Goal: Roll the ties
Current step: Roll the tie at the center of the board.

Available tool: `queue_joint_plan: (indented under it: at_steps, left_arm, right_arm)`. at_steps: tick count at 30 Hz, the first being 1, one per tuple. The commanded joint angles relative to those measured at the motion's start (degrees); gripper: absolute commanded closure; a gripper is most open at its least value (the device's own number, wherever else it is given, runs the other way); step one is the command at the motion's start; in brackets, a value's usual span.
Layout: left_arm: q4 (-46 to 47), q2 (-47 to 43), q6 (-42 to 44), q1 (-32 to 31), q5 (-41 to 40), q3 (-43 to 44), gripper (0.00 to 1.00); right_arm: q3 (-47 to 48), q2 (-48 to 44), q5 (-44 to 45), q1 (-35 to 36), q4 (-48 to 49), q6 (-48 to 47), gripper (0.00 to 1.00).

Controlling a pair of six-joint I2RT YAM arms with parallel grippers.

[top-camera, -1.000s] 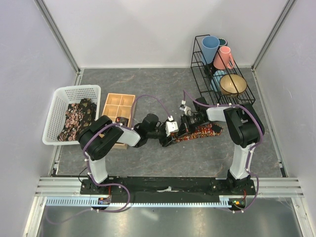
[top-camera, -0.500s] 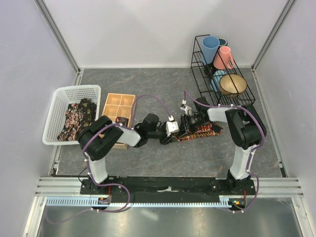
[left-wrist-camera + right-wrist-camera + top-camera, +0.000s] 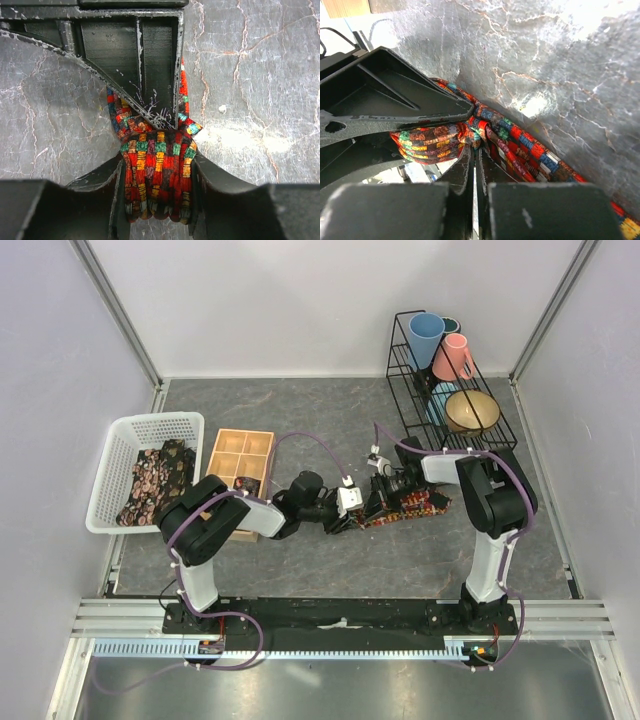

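Mid-roll: tie [image 3: 405, 508] at frame centre, part-wound.
Left gripper [image 3: 157, 187] half-open, clamped on the wound end; right gripper [image 3: 474, 159] jaws together at the loose tail, grip on fabric unclear. Advice: hold tail taut, edges aligned, wind tight.
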Motion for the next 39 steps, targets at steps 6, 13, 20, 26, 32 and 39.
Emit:
queue_joint_plan:
  at_steps: [6,13,20,26,32,39]
  left_arm:
    - [4.54,-2.83,-4.84,0.28,1.27,-3.02,0.45]
    - [13.53,-1.08,-8.18,0.37,3.65,-4.69,0.44]
    - [18.72,1.03,-10.73,0.55,6.64,-5.22,0.45]
    - [18.63,2.97,-10.47,0.55,4.01,-4.26,0.51]
    - [7.15,2.80,-7.05,-0.24,-0.29,0.75,0.76]
    - [-23.31,-1.69,-1.25,-0.42,-4.26,9.52,0.95]
  right_arm:
    - [-0.38,4.60,12.46,0.28,-2.09,-3.49,1.00]
    - [0.06,5.30,13.07,0.19,-1.91,-2.43,1.00]
    - [1.20,6.54,12.73,0.19,-1.91,-1.73,1.00]
    - [0.76,6.54,12.46,0.11,-1.82,-1.73,1.00]
    - [0.58,6.10,11.76,0.11,-1.56,-1.20,1.00]
    - [0.41,4.08,10.62,0.63,-1.29,-0.06,1.00]
